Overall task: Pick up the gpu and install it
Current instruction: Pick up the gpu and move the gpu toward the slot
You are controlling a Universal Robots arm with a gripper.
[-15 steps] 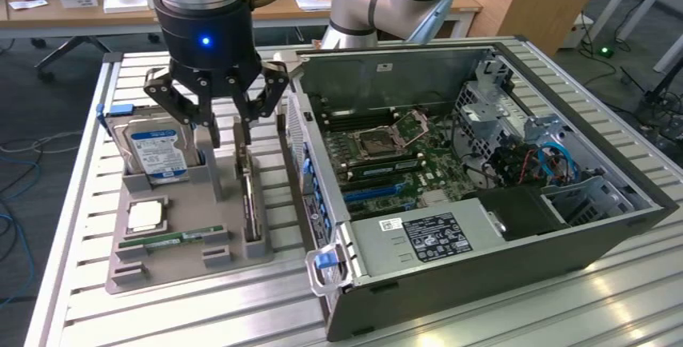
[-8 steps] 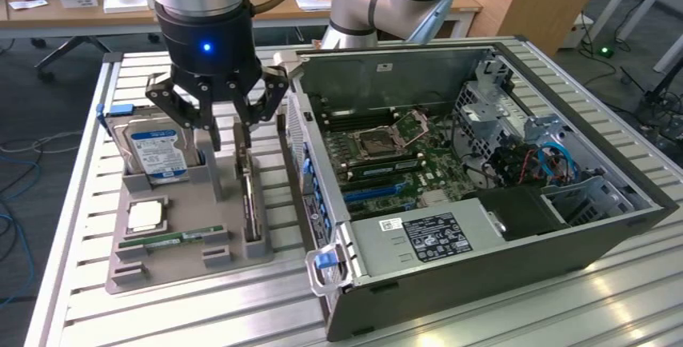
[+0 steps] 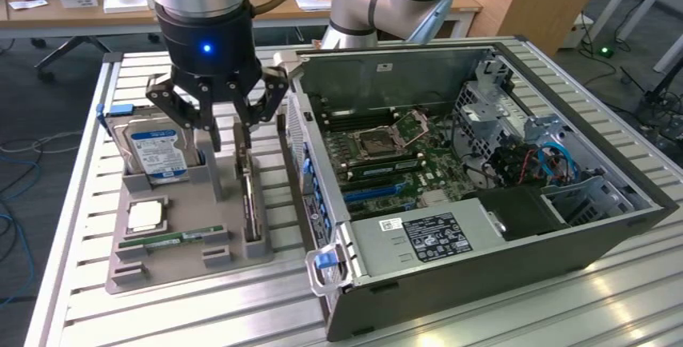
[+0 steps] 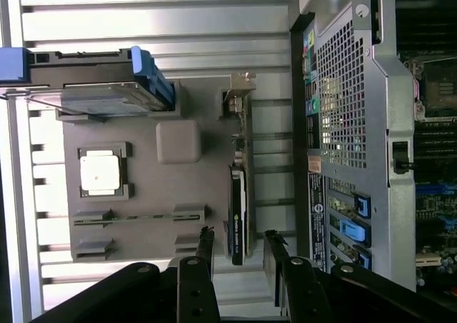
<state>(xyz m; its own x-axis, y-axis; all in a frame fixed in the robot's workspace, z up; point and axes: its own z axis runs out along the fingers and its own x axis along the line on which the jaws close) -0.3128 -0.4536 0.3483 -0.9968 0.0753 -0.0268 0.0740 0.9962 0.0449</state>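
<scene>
The gpu [image 3: 249, 199] stands on its long edge in a slot of the grey holder tray [image 3: 176, 271], next to the open computer case. In the wrist view the gpu [image 4: 239, 209] is a thin dark strip with its silver bracket [image 4: 239, 98] at the far end. My gripper [image 3: 226, 135] hangs just above the tray, over the card. It is open, with nothing between its fingers. In the wrist view the gripper [image 4: 239, 241] has one finger on each side of the card's near end, and I see no contact.
The tray also holds a silver hard drive with a blue label [image 3: 155, 153], a square processor [image 3: 146, 215] and a narrow memory stick [image 3: 171, 239]. The open computer case [image 3: 597, 231] lies at the exterior view's right, showing the motherboard with blue slots [image 3: 379, 189]. The slatted metal table [image 3: 192, 315] lies beneath everything.
</scene>
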